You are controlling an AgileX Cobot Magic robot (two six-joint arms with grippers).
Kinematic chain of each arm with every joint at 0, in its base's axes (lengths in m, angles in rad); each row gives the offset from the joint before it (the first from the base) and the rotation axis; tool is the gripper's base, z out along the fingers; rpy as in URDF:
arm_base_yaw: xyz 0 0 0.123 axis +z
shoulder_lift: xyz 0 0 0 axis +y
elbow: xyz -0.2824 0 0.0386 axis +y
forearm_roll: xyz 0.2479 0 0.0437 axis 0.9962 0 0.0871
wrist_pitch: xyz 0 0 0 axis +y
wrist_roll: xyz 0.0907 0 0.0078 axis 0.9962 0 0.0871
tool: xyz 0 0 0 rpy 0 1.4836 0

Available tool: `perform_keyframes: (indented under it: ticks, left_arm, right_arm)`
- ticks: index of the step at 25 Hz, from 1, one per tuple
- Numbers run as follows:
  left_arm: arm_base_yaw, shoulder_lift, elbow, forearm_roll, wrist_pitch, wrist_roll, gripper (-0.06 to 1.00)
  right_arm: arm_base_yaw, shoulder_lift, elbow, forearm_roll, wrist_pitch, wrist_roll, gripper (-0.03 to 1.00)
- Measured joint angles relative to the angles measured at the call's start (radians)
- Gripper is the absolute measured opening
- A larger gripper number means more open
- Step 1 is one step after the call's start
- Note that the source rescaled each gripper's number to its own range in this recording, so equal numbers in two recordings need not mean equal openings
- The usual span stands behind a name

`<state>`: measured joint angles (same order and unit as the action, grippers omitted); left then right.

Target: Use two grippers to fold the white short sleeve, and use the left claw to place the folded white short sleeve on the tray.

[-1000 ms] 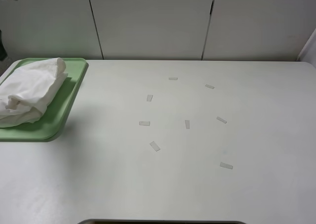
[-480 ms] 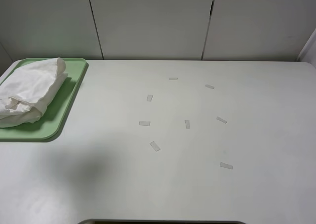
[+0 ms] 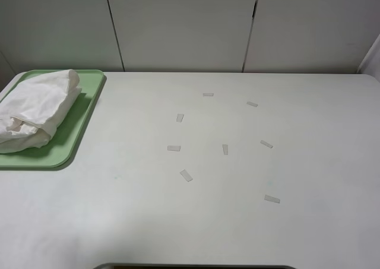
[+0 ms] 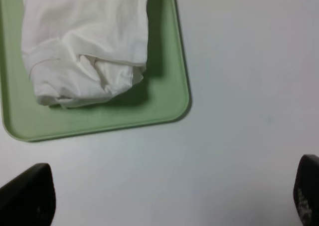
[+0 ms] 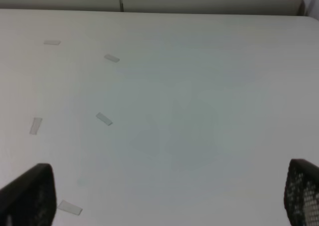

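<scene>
White tabletop (image 3: 237, 221) is clear now but for the little strips; the shadow beside the tray (image 3: 77, 135) is gone. White short sleeve (image 3: 35, 111) sits folded on it. Left claw (image 4: 172, 198) and right gripper (image 5: 167, 196) hang wide, empty. Looks finished.

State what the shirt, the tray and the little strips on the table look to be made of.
White short sleeve: soft matte fabric, likely cotton, by its rumpled folds. Tray: pale green, probably plastic, by its smooth moulded rim and rounded corners. Strips: thin, flat, whitish, probably tape.
</scene>
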<state>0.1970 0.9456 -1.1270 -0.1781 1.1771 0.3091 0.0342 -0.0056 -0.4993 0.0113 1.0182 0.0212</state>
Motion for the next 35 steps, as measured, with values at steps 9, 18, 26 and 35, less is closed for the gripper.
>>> perform_keyframes:
  ticks: [9,18,26,35]
  left_arm:
    - [0.0,-0.371,0.217,0.013,0.0,0.019,1.0]
    - [-0.049,-0.673,0.396,0.015,-0.001,0.02,1.0]
    - [-0.184,-0.806,0.54,0.042,-0.081,-0.042,1.0]
    - [-0.218,-0.906,0.642,0.049,-0.093,-0.096,1.0]
  right_arm:
    - [0.0,0.0,0.0,0.0,0.0,0.0,1.0]
    - [0.0,0.0,0.0,0.0,0.0,0.0,1.0]
    - [0.0,0.0,0.0,0.0,0.0,0.0,1.0]
    - [0.0,0.0,0.0,0.0,0.0,0.0,1.0]
